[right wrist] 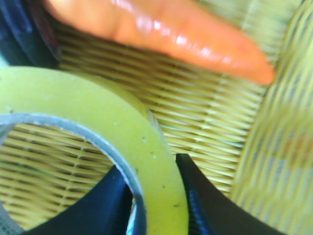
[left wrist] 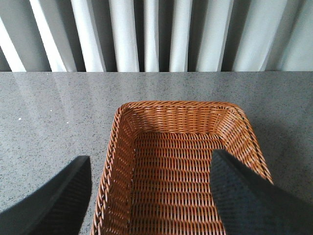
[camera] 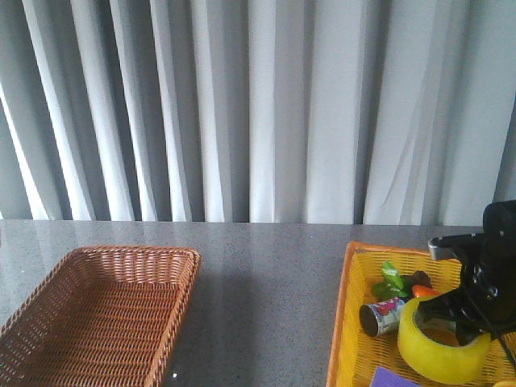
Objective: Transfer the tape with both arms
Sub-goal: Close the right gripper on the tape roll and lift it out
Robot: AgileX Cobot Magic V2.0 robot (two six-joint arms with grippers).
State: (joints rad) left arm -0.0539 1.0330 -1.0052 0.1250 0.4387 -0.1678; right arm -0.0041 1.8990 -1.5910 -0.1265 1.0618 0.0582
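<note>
The yellow tape roll (camera: 442, 347) is held tilted in the yellow tray (camera: 348, 322) at the front right. My right gripper (camera: 472, 310) is down at the roll's far right side. In the right wrist view its two black fingers (right wrist: 210, 205) pinch the roll's wall (right wrist: 122, 132), one finger inside the core and one outside. My left gripper (left wrist: 151, 196) is open and empty, its fingers (left wrist: 244, 200) spread above the near end of the brown wicker basket (left wrist: 117, 147). The left arm does not show in the front view.
The brown wicker basket (camera: 181, 266) stands at the front left. In the yellow tray lie a small can (camera: 384, 316), an orange carrot (right wrist: 166, 34) with green leaves (camera: 393, 282), and a purple thing (camera: 395, 377). Grey curtains hang behind the table.
</note>
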